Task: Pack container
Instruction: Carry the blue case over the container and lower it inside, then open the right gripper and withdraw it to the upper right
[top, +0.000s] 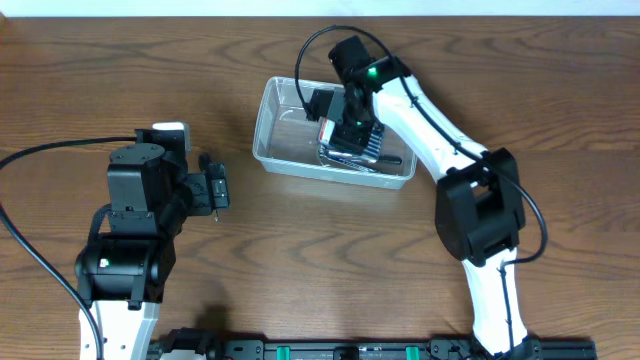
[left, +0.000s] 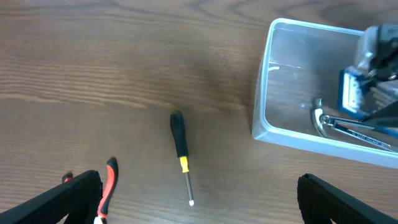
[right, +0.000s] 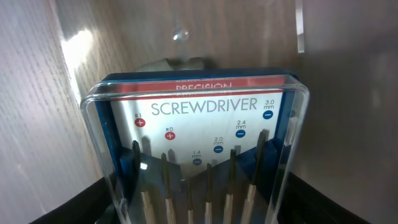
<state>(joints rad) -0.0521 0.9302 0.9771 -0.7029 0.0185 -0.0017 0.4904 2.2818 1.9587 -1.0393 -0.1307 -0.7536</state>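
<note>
Over the counter (top: 300, 260), overhead: the clear container (top: 262, 125) is set at the far middle, well apart from the left hand (top: 213, 190)
Right hand, overhead: the right hand (top: 350, 128) is lowered into the container, onto a screwdriver set (top: 362, 145)
Left hand, left wrist: the fingers (left: 56, 202) are spread wide, with nothing held
Counter, left wrist: a black-and-yellow screwdriver (left: 180, 146) and red-handled pliers (left: 111, 177) are laid on the wood, left of the container
Container, left wrist: a metal tool (left: 336, 124) is seen lying inside, beside the blue set held by the right hand
Right hand, right wrist: the set's clear case is gripped between the dark fingers (right: 68, 208), its label facing the camera
</note>
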